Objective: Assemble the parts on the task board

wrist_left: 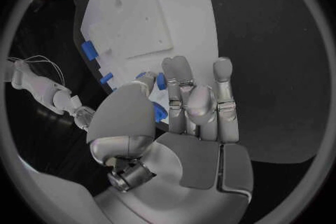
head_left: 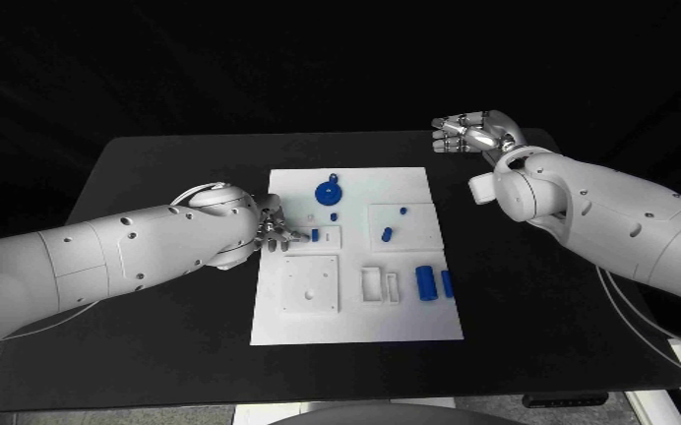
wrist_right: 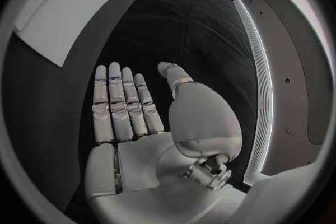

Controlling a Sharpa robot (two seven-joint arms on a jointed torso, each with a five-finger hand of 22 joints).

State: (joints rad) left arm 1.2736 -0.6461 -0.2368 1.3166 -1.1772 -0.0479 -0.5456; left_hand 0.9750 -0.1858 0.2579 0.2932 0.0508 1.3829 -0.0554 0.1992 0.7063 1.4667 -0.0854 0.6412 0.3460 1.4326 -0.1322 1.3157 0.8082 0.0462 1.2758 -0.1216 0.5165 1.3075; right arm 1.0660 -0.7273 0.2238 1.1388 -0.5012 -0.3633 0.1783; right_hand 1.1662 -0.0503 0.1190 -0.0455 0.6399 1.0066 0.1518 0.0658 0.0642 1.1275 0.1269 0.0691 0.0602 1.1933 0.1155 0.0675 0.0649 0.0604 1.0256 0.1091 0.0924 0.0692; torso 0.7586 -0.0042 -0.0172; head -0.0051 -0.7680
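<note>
The white task board [head_left: 358, 322] lies mid-table with blue parts on it: a round gear [head_left: 328, 191], a small upright piece [head_left: 314, 234], two pegs [head_left: 403, 211] [head_left: 386, 234] and two cylinders [head_left: 424, 283] [head_left: 447, 283]. My left hand [head_left: 272, 229] hovers at the board's left edge with its fingers partly curled, fingertips just short of the small upright piece [wrist_left: 160, 81]. It holds nothing that I can see. My right hand [head_left: 475, 134] is raised off the board's far right corner. In the right wrist view its palm [wrist_right: 140, 140] is flat and empty.
A raised square plate [head_left: 311, 283] and a slotted white block [head_left: 379, 285] sit on the board's near half. Black table [head_left: 539, 336] surrounds the board on all sides. My right forearm [head_left: 596, 213] slants over the table's right side.
</note>
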